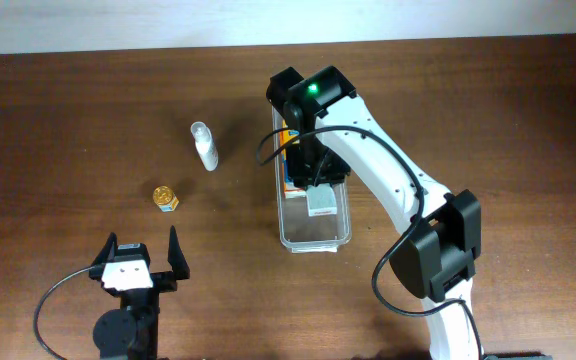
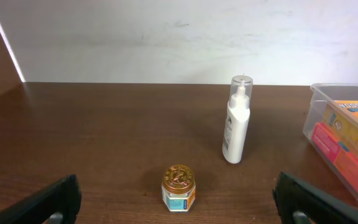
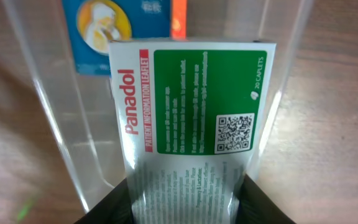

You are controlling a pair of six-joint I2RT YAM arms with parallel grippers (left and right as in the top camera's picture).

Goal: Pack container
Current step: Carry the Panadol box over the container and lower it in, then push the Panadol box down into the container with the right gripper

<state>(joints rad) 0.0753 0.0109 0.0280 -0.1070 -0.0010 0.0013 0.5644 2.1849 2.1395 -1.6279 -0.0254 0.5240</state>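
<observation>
From overhead, the container lies on the table right of centre, its long side running away from the robot. The right gripper hangs over its middle, pinching a Panadol box inside the rim. An orange box shows at the container's far end, mostly covered by the arm. The near end is bare plastic. The left gripper sits well apart from the container, at the near left of the table, with its fingers spread and nothing between them. A jar stands just beyond it, and a white bottle farther off, between the jar and the container.

The left wrist view shows the two fingers wide apart at the bottom corners. The jar sits between them and a little ahead. The bottle stands upright behind it to the right. The container's corner shows at the right edge, holding the orange box.

In the right wrist view, the dark fingers press on the sides of the Panadol box at the bottom of the frame. The box points ahead between the container's clear walls. Beyond its far end lie a blue pack and a strip of the orange box. Whether the Panadol box touches the floor of the container cannot be told from here.
</observation>
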